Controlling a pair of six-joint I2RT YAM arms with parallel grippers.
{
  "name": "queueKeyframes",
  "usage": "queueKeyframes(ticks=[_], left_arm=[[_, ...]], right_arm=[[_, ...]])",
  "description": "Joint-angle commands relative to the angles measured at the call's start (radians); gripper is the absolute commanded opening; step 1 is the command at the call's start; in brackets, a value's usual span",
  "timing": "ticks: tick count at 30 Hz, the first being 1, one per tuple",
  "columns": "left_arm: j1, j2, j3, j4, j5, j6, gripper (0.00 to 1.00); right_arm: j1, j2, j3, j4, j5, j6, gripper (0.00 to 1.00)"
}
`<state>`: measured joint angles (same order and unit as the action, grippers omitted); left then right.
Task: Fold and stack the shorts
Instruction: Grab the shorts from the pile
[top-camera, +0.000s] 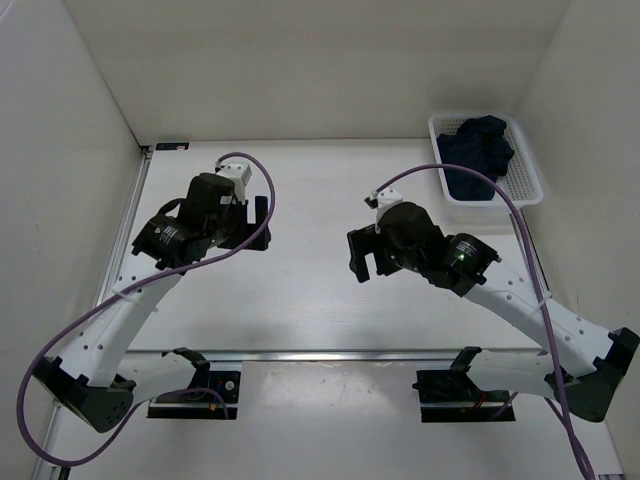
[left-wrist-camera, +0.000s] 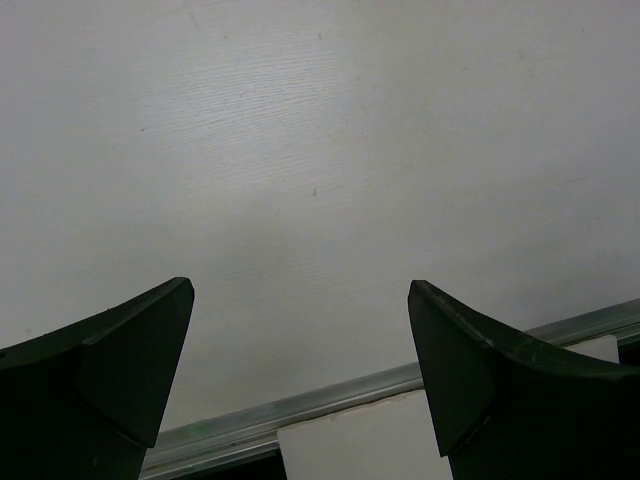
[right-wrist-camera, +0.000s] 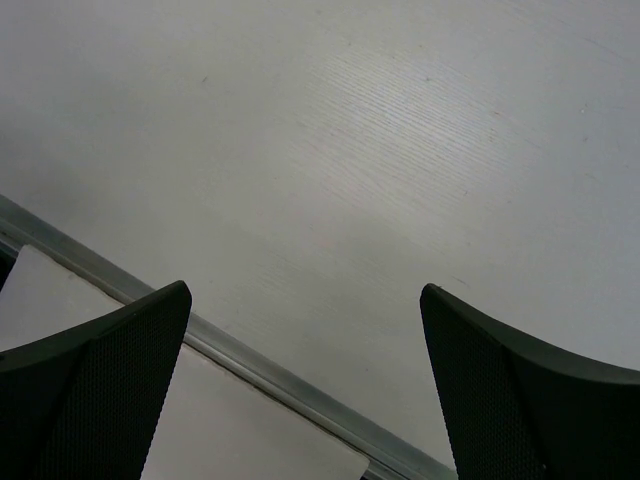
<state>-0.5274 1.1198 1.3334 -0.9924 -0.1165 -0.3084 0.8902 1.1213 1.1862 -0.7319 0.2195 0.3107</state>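
The dark navy shorts (top-camera: 477, 152) lie crumpled in a white mesh basket (top-camera: 530, 178) at the back right corner of the table. My left gripper (top-camera: 255, 228) hovers over the left-middle of the table, far from them. In the left wrist view that gripper (left-wrist-camera: 300, 290) is open, with only bare white table between its fingers. My right gripper (top-camera: 362, 255) hangs over the table's middle, in front of and to the left of the basket. Seen from the right wrist, this gripper (right-wrist-camera: 305, 290) is also open and empty. Neither wrist view shows the shorts.
White walls close in the table on the left, back and right. A metal rail (top-camera: 330, 352) runs along the near edge of the tabletop, also seen as a metal rail (left-wrist-camera: 330, 395) and a metal rail (right-wrist-camera: 250, 360) in the wrist views. Purple cables (top-camera: 255, 170) loop off both arms.
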Motion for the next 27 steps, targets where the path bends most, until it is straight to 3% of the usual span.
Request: queueKeyframes(ticks=[1, 6, 8, 10, 12, 15, 19, 27], left_arm=[[0.000, -0.002, 0.009, -0.008, 0.008, -0.012, 1.00], [0.000, -0.011, 0.000, 0.015, 0.029, -0.012, 1.00], [0.000, -0.011, -0.010, 0.026, 0.002, -0.012, 1.00], [0.000, -0.021, -0.020, 0.035, 0.001, -0.012, 1.00], [0.000, -0.021, -0.020, 0.035, 0.001, -0.023, 1.00], [0.000, -0.011, -0.020, 0.035, -0.009, -0.023, 1.00], [0.000, 0.026, 0.007, 0.035, -0.022, -0.034, 1.00], [0.000, 0.083, 0.056, 0.035, -0.106, -0.021, 1.00]], right_arm=[[-0.002, 0.006, -0.013, 0.014, 0.082, 0.044, 1.00], [-0.045, 0.035, 0.002, 0.003, 0.291, 0.094, 1.00], [-0.143, 0.083, 0.050, 0.003, 0.308, 0.081, 1.00], [-0.308, 0.147, 0.128, 0.003, 0.232, 0.058, 1.00], [-0.492, 0.245, 0.194, 0.014, 0.051, 0.057, 0.99], [-0.666, 0.407, 0.354, 0.000, -0.099, 0.080, 0.97], [-0.743, 0.598, 0.561, -0.009, -0.006, 0.143, 0.97], [-0.961, 1.026, 0.966, -0.083, 0.015, 0.223, 0.99]])
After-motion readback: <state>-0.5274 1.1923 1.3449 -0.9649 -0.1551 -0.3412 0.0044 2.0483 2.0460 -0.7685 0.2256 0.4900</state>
